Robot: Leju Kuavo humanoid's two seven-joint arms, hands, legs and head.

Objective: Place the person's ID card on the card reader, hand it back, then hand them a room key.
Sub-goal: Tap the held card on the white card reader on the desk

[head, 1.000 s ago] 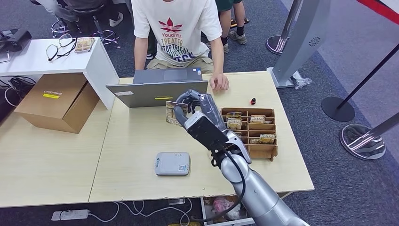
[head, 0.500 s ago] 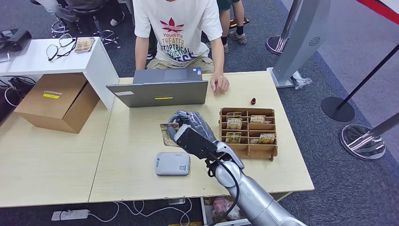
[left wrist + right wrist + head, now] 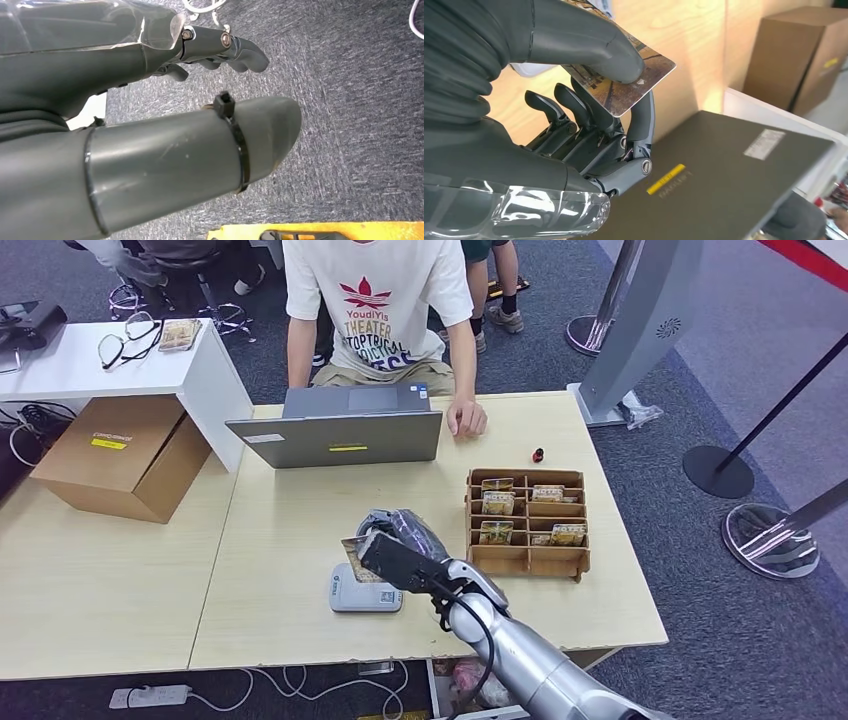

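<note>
The right hand (image 3: 400,545) hides part of the flat grey-white card reader (image 3: 366,590) on the pale wooden table (image 3: 290,530). It pinches the brown printed ID card (image 3: 624,80) between thumb and fingers, well above the reader, its long axis slanting toward the grey open laptop (image 3: 340,435). The left hand (image 3: 150,75) hangs over grey carpet, fingers loosely curled, holding nothing.

ID card (image 3: 624,82): printed brownish picture face, pinched between thumb and fingers of right hand (image 3: 400,545), held tilted well above the card reader (image 3: 367,590). Reader: flat grey-white box, lying on the table.
</note>
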